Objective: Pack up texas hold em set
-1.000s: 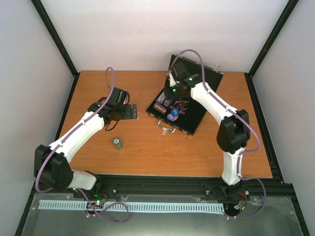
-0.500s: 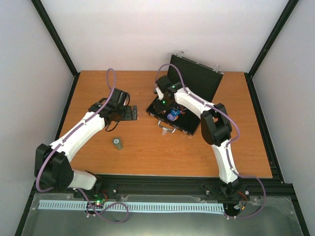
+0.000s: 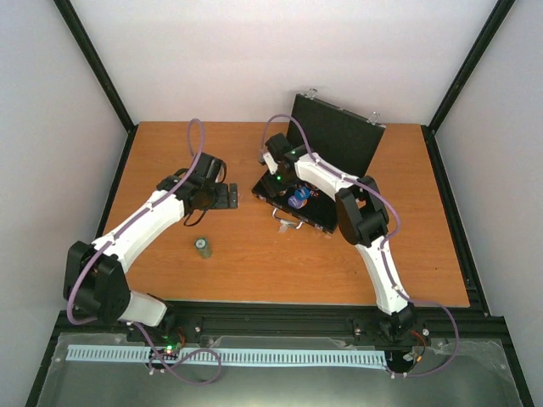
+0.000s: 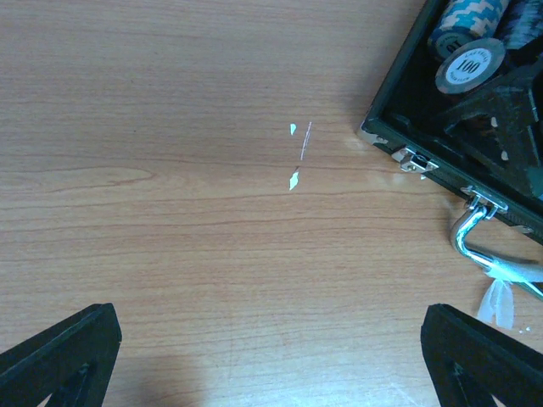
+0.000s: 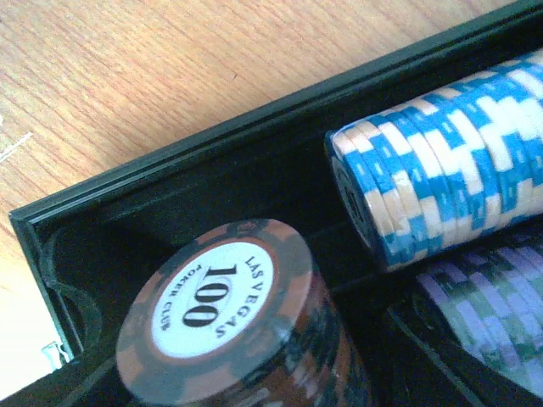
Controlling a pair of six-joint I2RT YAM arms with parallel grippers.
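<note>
The table [image 3: 153,153] carries the open case [image 3: 339,136] at its far middle, lid upright at the back, handle [image 4: 468,242] on the near side. The right gripper [image 3: 270,170] hangs over the case's left end; how far it is open I cannot tell. The left gripper [image 4: 271,365] hovers left of the case, spread wide and empty. Inside lie blue chips [image 5: 450,195], purple chips [image 5: 484,322] and brown chips [image 5: 229,322] marked 100. A loose stack [image 3: 202,247] stands alone nearer the arms.

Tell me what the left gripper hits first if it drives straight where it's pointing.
Probably the bare table: the left gripper, jaws open, aims at wood just short of the black case, whose corner sits off to the right. Depth is hard to judge.
</note>
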